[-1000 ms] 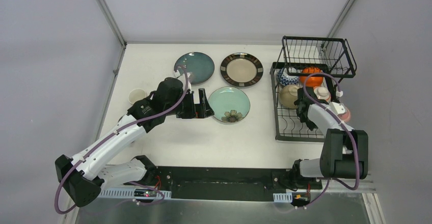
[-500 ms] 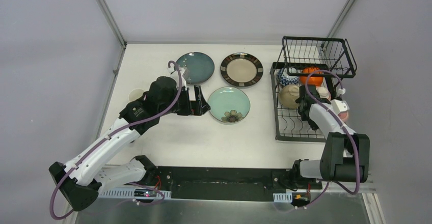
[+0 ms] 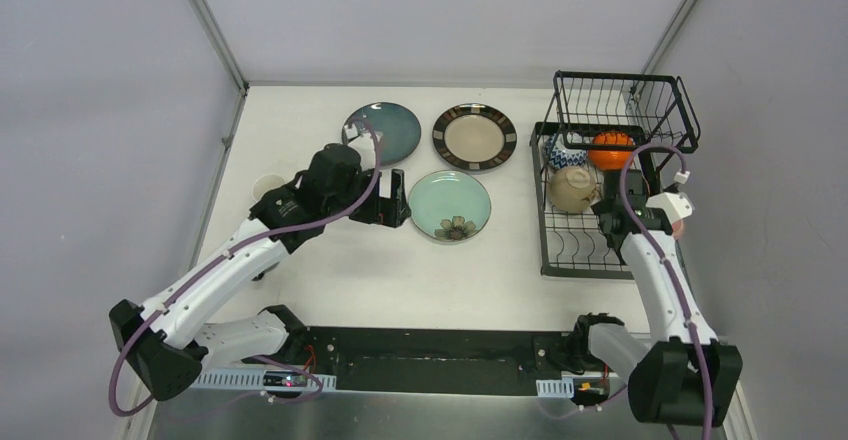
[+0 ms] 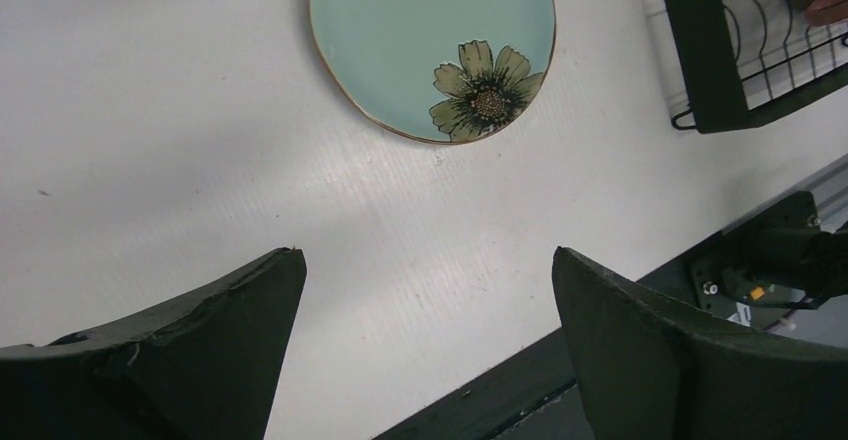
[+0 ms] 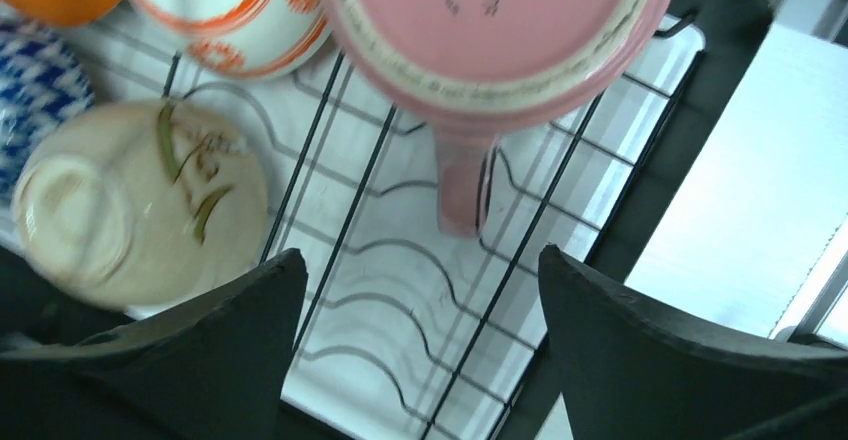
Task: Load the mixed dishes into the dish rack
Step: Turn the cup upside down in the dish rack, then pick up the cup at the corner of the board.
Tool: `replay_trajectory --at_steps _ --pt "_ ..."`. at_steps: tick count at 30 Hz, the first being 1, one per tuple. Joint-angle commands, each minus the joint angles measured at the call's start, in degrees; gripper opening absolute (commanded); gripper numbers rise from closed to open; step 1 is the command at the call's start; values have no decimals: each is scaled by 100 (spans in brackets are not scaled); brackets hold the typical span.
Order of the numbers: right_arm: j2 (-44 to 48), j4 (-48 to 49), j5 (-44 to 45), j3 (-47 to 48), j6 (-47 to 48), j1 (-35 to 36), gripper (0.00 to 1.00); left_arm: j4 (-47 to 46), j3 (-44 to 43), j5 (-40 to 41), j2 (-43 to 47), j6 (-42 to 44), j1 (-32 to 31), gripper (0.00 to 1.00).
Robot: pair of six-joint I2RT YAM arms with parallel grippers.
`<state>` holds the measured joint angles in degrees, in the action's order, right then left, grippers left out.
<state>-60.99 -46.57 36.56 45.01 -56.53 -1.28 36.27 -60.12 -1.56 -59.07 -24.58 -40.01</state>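
Right gripper (image 5: 417,270) just opened, leaving 1 pink ceramic cup (image 5: 500,30) loaded in black wire rack (image 3: 580,245); left gripper (image 4: 427,260) wide, empty.

Left gripper (image 4: 428,255) is hanging over the white table (image 4: 150,160), its two dark fingers (image 4: 190,350) standing wide apart with nothing between them. Right of it, the mint green plate (image 4: 410,30) is lying flat, its flower (image 4: 485,100) sitting on the near side. A corner of the black wire dish rack (image 4: 697,50) is showing farther right, apart from the plate.
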Motion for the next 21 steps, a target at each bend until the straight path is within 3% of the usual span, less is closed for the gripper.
replay_trajectory --at_steps 1,3,7,11,16,21 --pt "763 -187 -1159 160 857 110 92 194 -420 -146 -450 475 55 99" --pt "1180 -181 -1608 110 1128 317 97 349 -558 -160 -712 539 59 99" --pt "1650 467 -3447 -96 1977 521 94 558 -711 111 -1134 303 134 99" --pt "1828 1090 -5097 -305 2019 728 94 908 -888 1032 -1442 -281 397 99" --pt "1956 1651 -5502 -410 1933 1267 94 1175 -1011 2284 -1626 -620 1062 98" --pt "1908 1852 -5502 -429 1933 1860 94 1184 -1165 2957 -1657 -544 1904 92"
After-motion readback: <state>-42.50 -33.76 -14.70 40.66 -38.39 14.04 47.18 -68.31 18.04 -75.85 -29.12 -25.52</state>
